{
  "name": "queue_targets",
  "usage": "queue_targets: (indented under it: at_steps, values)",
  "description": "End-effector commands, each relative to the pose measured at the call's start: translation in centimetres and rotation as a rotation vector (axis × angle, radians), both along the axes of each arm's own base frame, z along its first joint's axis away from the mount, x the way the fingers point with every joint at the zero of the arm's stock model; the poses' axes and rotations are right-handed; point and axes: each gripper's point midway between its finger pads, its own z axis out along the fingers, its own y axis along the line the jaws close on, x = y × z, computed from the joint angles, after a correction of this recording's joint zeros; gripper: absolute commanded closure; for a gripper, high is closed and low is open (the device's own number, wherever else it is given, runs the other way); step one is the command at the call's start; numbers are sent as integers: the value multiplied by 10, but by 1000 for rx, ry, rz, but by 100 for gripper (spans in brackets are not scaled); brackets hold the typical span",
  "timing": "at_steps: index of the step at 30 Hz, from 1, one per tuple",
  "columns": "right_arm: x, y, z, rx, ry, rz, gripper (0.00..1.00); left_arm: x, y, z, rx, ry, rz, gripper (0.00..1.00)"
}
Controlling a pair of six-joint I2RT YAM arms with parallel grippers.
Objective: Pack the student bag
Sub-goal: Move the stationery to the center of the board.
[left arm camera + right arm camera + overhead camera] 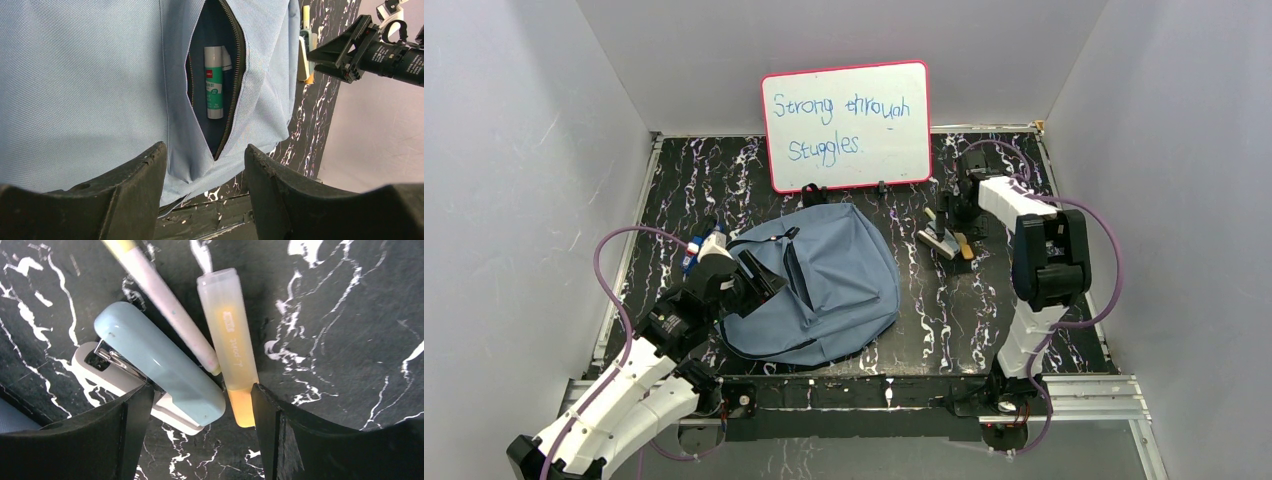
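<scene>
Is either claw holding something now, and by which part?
Nothing is held: left claw open over the student bag, right claw open above stapler and highlighter.

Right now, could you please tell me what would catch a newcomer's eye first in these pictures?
The pink-framed whiteboard stands at the back, handwritten in blue. In front of it the grey-blue student bag lies flat, its zip pocket gaping on a glue stick inside. To the right, the open right hand hovers over a pale blue stapler and an orange highlighter.
</scene>
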Motion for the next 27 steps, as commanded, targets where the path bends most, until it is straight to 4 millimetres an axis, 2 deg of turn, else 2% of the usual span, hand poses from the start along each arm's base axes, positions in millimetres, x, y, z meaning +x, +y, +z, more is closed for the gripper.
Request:
queue_targets:
  at_steps: [1,6,9,12,21,24,27]
  values:
    - [-23,17,1,9,37,44,20,-1,-1,2,-16,-4,-2,44]
    - [-29,39,8,42,17,93,22,-2,-2,0,-18,1,-3,44]
    - [-30,43,10,37,15,105,22,-3,-2,0,-22,0,-2,44]
    - [-27,35,15,-7,-4,89,21,-4,-1,0,-25,-2,-1,44]
    - [-7,21,48,-59,-146,23,19,-5,0,-1,-31,1,8,44]
    - [-3,15,49,-71,-158,-15,21,-4,0,0,-30,1,9,44]
    - [-3,9,40,-86,-126,-40,24,-4,0,0,-27,0,6,44]
